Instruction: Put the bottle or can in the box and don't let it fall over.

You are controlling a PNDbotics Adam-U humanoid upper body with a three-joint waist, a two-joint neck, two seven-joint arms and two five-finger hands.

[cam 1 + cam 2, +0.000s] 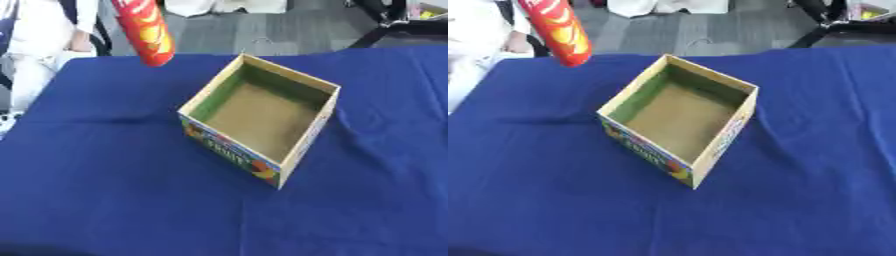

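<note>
Blue cloth-covered table (105, 190), grey floor beyond. An open cardboard box (262, 117), empty, sits near mid-table, turned corner-on. A red and yellow can (144, 30) hangs in the air above the table's far left, tilted, well apart from the box, its lower end free. For the step in hand, the can is best brought over the opening, set upright, then lowered until its base meets the box floor. The can's top is cut off; neither hand is shown, so the grip cannot be told.
</note>
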